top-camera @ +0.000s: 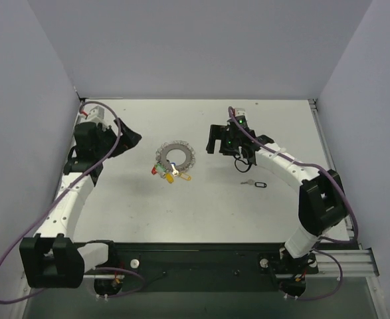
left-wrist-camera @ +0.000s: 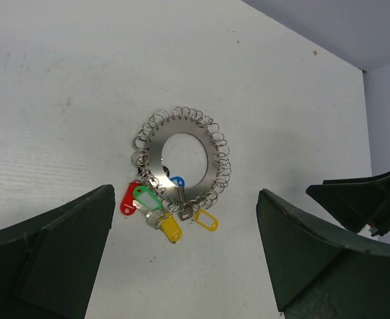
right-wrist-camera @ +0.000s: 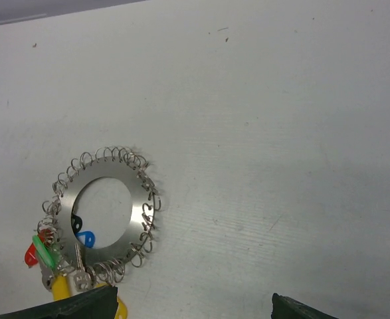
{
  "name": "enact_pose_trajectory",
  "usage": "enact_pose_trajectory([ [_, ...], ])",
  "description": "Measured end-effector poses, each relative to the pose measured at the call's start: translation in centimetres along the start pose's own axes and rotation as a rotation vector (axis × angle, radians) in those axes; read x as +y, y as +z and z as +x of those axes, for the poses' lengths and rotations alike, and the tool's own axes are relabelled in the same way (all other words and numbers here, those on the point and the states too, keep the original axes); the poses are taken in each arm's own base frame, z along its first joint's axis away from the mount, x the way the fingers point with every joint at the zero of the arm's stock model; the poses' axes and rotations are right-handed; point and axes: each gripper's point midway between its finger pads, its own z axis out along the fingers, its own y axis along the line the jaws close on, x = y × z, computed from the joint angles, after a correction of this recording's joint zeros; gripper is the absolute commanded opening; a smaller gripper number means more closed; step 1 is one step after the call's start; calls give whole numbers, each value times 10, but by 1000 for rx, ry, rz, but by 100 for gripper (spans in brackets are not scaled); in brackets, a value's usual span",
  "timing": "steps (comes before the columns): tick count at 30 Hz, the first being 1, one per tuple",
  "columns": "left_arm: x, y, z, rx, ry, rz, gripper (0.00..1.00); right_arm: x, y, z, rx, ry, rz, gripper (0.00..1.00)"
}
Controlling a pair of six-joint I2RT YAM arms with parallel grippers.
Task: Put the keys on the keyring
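The keyring (top-camera: 176, 158), a flat silvery ring edged with small wire loops, lies on the white table between the arms. It also shows in the left wrist view (left-wrist-camera: 181, 163) and the right wrist view (right-wrist-camera: 108, 212). Keys with red (left-wrist-camera: 128, 198), green (left-wrist-camera: 143, 195), yellow (left-wrist-camera: 171, 227) and blue (left-wrist-camera: 177, 181) heads cluster at its near-left edge. One black-headed key (top-camera: 256, 183) lies loose to the ring's right. My left gripper (top-camera: 133, 139) is open and empty, left of the ring. My right gripper (top-camera: 211, 139) is open and empty, right of the ring.
Grey walls enclose the table (top-camera: 201, 212) on the left, back and right. The right gripper's dark fingers show at the right edge of the left wrist view (left-wrist-camera: 367, 199). The arm bases stand on a black rail (top-camera: 201, 256) at the near edge.
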Motion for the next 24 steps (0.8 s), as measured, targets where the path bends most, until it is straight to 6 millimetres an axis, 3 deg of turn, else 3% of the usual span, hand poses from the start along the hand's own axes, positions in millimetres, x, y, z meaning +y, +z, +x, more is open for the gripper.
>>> enact_pose_trajectory([
  [5, -56, 22, -23, -1, 93, 16, 97, 10, 26, 11, 61, -15, -22, 100],
  [9, -79, 41, -7, 21, 127, 4, 98, 24, 38, 26, 115, -35, -66, 100],
  [12, -73, 64, 24, 91, 143, -51, 97, 35, 40, 34, 143, -52, -104, 100],
  [15, -55, 89, 63, 190, 159, -119, 97, 46, 43, 38, 161, -69, -139, 97],
  [17, -42, 99, 78, 231, 159, -158, 97, 52, 47, 40, 170, -76, -157, 95],
  [24, -30, 105, 84, 238, 149, -166, 97, 54, 64, 57, 224, -84, -169, 85],
])
